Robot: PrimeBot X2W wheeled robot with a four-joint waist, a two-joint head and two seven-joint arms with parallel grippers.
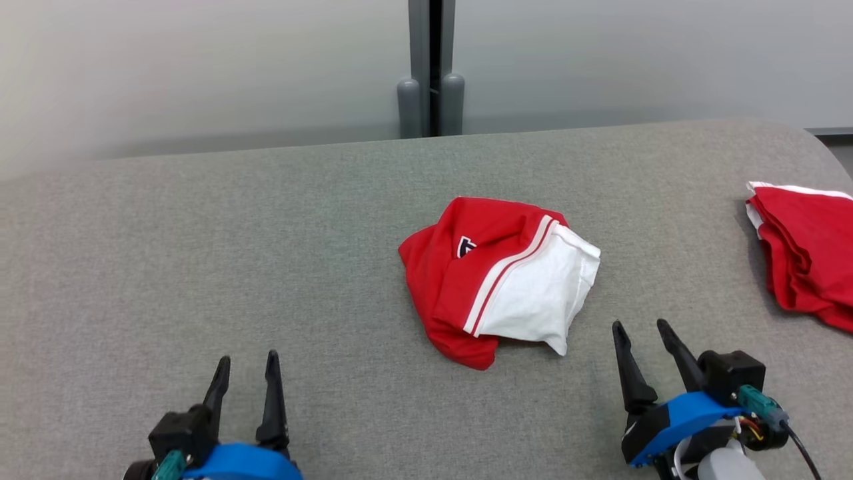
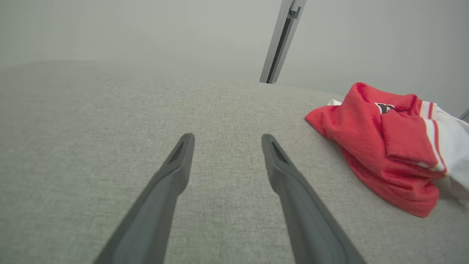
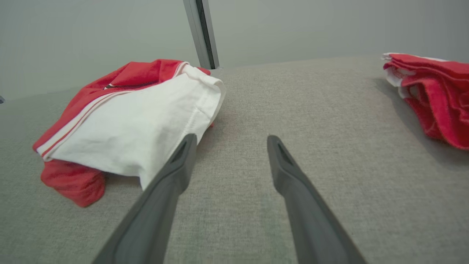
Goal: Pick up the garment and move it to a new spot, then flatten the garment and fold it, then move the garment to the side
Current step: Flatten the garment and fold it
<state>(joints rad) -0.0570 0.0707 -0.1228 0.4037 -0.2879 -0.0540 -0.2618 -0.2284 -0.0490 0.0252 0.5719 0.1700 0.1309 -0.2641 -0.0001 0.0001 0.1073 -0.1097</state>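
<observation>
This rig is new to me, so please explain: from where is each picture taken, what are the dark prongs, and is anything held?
This is a robot with two arms. One picture looks down from its head; the other two look along each wrist. The dark prongs are fingers of the left tool and the right tool. Both are open and hold nothing. On the grey surface lies a crumpled red and white garment, untouched. More red cloth lies farther right.

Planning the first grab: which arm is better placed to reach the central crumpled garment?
Right, likely: the right gripper hangs open beside the garment, at its white corner; the left gripper is open farther off.
</observation>
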